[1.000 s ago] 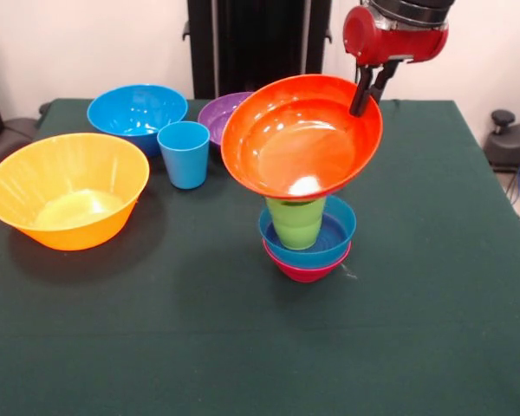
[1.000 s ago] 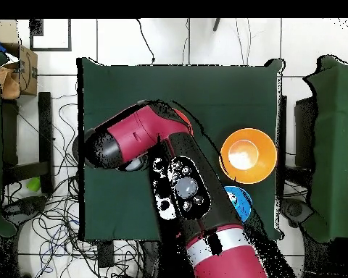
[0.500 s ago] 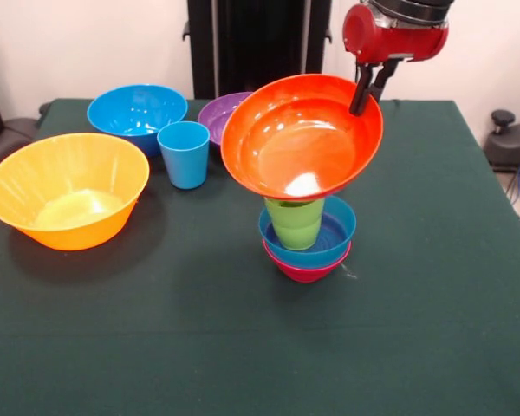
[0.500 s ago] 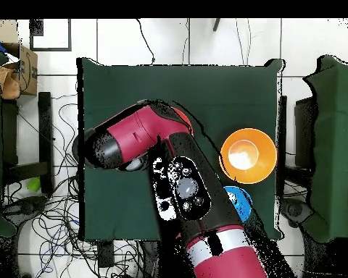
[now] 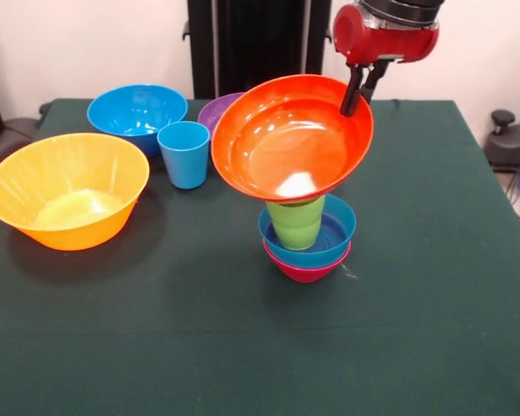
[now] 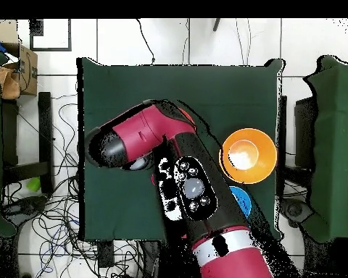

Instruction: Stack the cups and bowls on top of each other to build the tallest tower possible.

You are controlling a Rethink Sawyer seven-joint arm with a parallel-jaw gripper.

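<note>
My gripper [image 5: 354, 102] is shut on the far right rim of the red-orange bowl [image 5: 286, 143] and holds it tilted toward the camera. The bowl hangs over the tower: a lime green cup [image 5: 295, 221] standing in a small blue bowl [image 5: 331, 243], which sits in a small magenta bowl [image 5: 303, 271]. The bowl's bottom hides the cup's rim, so I cannot tell whether they touch. In the overhead view the arm [image 6: 191, 188] covers the tower and the gripper. The red cup is out of view.
The big yellow-orange bowl [image 5: 65, 186] stands at the left, at the right in the overhead view [image 6: 248, 154]. Behind it are the large blue bowl [image 5: 137, 113], the light blue cup [image 5: 184, 153] and the purple bowl [image 5: 215, 111], partly hidden by the held bowl.
The gripper and the red-orange bowl have shifted a little to the left in the front view. The tower and the other ware have not moved.
</note>
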